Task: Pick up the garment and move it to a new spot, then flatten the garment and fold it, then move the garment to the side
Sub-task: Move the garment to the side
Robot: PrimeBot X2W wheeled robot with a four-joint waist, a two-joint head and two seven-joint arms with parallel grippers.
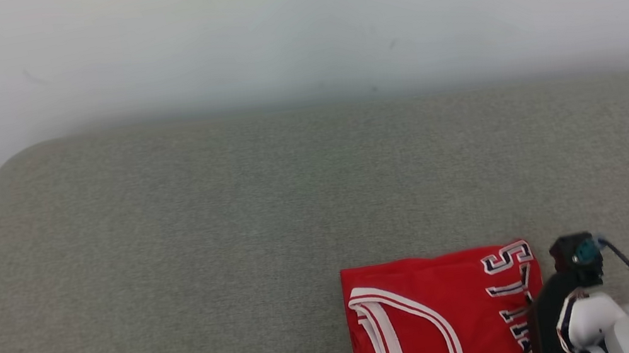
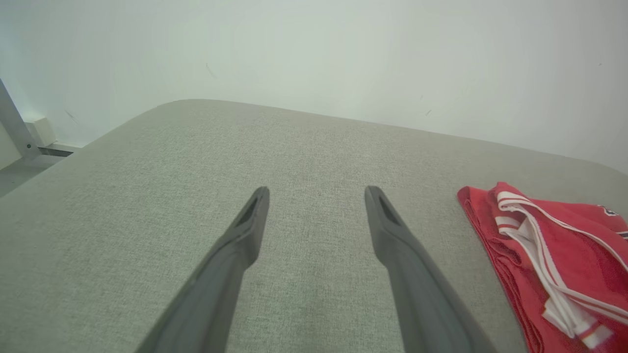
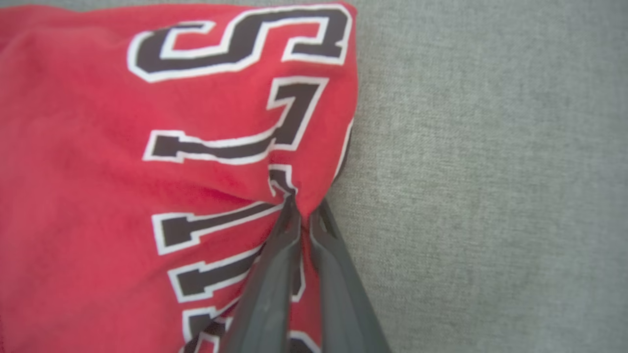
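right gripper (image 3: 304,212) is pinched tight on the right edge of the folded red garment (image 3: 147,147), which lies near right on the grey cushion (image 1: 200,221). lift slowly, so the thin, probably slippery layers hold together. left gripper (image 2: 316,196) hovers empty, fingers apart. beyond lie coarse weave, rounded corners and a plain wall (image 1: 287,15).

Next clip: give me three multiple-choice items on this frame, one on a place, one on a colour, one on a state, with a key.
1. Where in the head view does the jersey lie? A lower right; B upper left; C top centre.
2. The jersey's main colour? A blue; B red; C green.
3. The right gripper is: A wide open; B shut on the jersey's edge; C holding a cup.
Key: A, it lies lower right on the grey cushion; B, red cloth with dark letters; B, it pinches a fold of cloth.
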